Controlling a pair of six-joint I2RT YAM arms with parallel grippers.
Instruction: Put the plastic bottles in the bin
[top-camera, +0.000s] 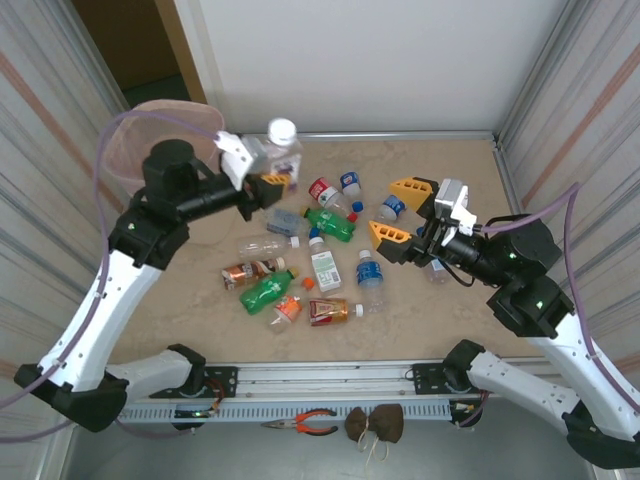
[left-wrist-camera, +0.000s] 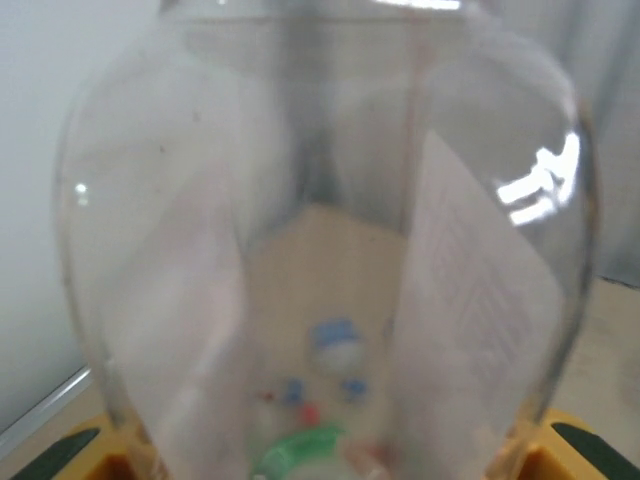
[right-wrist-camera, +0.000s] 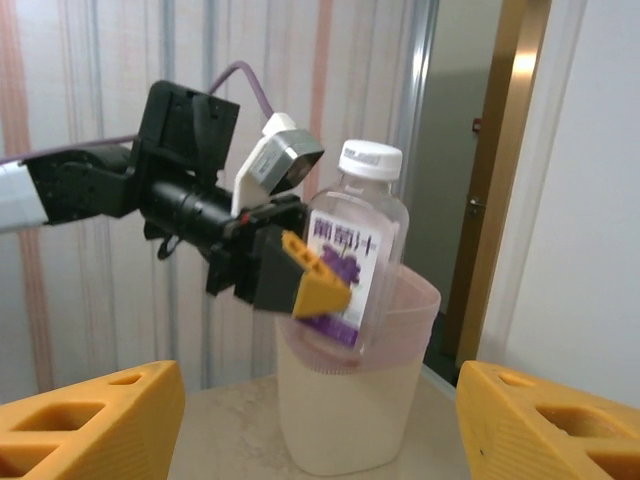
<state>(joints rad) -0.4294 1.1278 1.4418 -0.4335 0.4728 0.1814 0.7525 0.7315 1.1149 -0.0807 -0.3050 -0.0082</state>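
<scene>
My left gripper (top-camera: 270, 172) is shut on a clear plastic bottle (top-camera: 278, 150) with a white cap and a purple label. It holds the bottle upright in the air, right of the bin (top-camera: 165, 135). In the right wrist view this bottle (right-wrist-camera: 357, 255) hangs in front of the beige bin (right-wrist-camera: 350, 430) with its pink bag. In the left wrist view the bottle (left-wrist-camera: 320, 200) sits between my yellow fingers (left-wrist-camera: 545, 455). Several plastic bottles lie on the table, among them a green one (top-camera: 330, 224) and a blue-labelled one (top-camera: 370, 272). My right gripper (top-camera: 400, 211) hovers open to their right, holding nothing.
Striped curtains close in both sides, with a white wall behind. Orange-handled pliers (top-camera: 305, 422) and a brown lump (top-camera: 375, 422) lie by the front rail (top-camera: 320, 378). Purple cables loop off both arms.
</scene>
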